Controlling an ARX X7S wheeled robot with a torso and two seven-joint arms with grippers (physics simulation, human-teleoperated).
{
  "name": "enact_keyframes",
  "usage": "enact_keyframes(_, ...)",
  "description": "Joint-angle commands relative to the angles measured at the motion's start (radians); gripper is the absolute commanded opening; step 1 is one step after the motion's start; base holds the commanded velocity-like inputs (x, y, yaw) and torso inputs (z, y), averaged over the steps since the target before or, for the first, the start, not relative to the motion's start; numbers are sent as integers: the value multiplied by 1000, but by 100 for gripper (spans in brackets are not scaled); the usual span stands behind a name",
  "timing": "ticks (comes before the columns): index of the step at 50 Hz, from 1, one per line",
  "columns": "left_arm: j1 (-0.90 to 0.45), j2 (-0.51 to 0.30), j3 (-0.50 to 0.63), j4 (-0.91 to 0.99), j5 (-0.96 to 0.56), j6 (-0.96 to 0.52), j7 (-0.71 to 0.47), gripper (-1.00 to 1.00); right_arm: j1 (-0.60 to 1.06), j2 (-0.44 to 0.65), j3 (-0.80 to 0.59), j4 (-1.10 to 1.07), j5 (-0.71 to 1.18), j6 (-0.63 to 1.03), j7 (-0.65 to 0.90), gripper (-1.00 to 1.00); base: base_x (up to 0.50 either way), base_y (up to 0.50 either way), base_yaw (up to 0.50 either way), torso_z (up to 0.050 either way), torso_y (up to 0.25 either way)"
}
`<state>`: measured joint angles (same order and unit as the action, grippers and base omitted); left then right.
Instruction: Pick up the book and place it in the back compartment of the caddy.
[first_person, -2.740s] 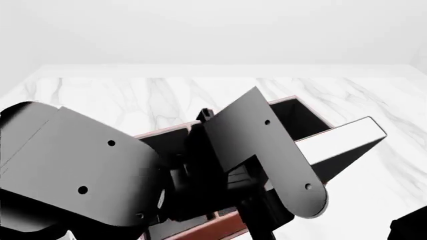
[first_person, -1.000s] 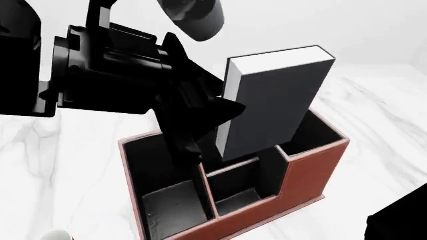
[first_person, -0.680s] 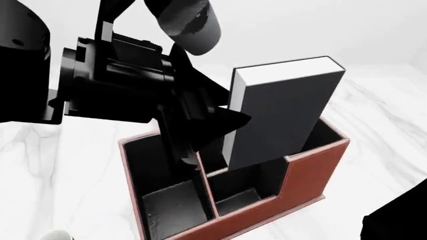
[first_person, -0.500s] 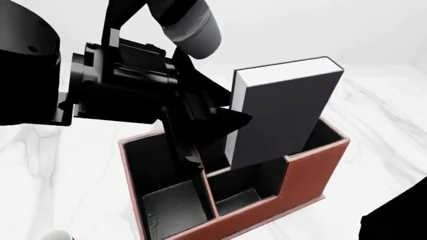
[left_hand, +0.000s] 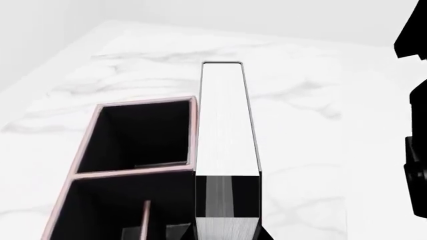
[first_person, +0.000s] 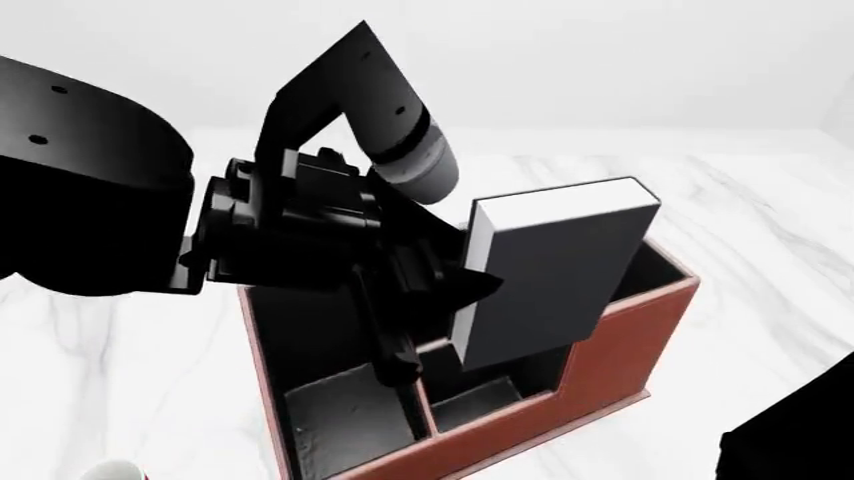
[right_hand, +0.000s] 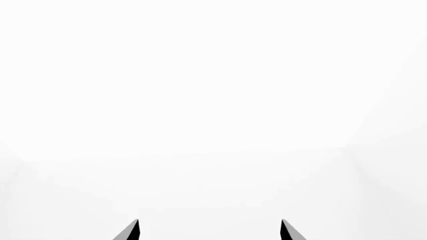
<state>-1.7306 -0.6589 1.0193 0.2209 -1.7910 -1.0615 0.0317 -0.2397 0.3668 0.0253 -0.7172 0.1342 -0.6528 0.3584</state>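
Note:
My left gripper (first_person: 461, 285) is shut on the book (first_person: 561, 270), a dark grey hardcover with white page edges, held upright and slightly tilted. The book's lower end is still above the red-brown caddy (first_person: 617, 338), hiding part of the low cross divider, and the back compartment (first_person: 534, 368) is mostly hidden. In the left wrist view the book's white page edge (left_hand: 225, 125) runs away from the gripper (left_hand: 227, 235), beside the caddy's tall square section (left_hand: 140, 132). My right gripper (right_hand: 210, 231) is open, with nothing between its fingertips (right_hand: 132, 231).
The caddy stands on a white marble table (first_person: 761, 220). A long black-lined section (first_person: 334, 420) lies at the caddy's left side. A bit of a mug rim (first_person: 107, 470) shows at the lower left edge. A black part of the right arm (first_person: 787, 440) fills the lower right corner.
The left arm has lowered the book: its top has dropped and its lower end has come down but is still above the caddy. The caddy has not moved.

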Motion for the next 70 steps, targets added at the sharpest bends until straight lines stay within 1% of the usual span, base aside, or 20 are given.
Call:
enact_keyframes(1,23,4,-26,-2,57,41,22,-100,-1,-15,16,0,-21,-1,-14,100,0,0,0,0,0)
enact_keyframes(22,46,-1,-23,-38,114,73,25,-100,2,-8,7,2,-21,1,-9,100,0,0,0,0,1)
enact_keyframes(31,22,12,-28,-72,131,76,39,-100,2,-6,3,1,-22,3,-6,100,0,0,0,0,1)
enact_keyframes(50,113,16,1,-76,190,122,69,-100,1,0,7,3,-21,1,2,100,0,0,0,1,1)
enact_keyframes(70,149,5,12,-68,212,138,76,-100,3,3,-2,5,-27,2,6,100,0,0,0,0,2)
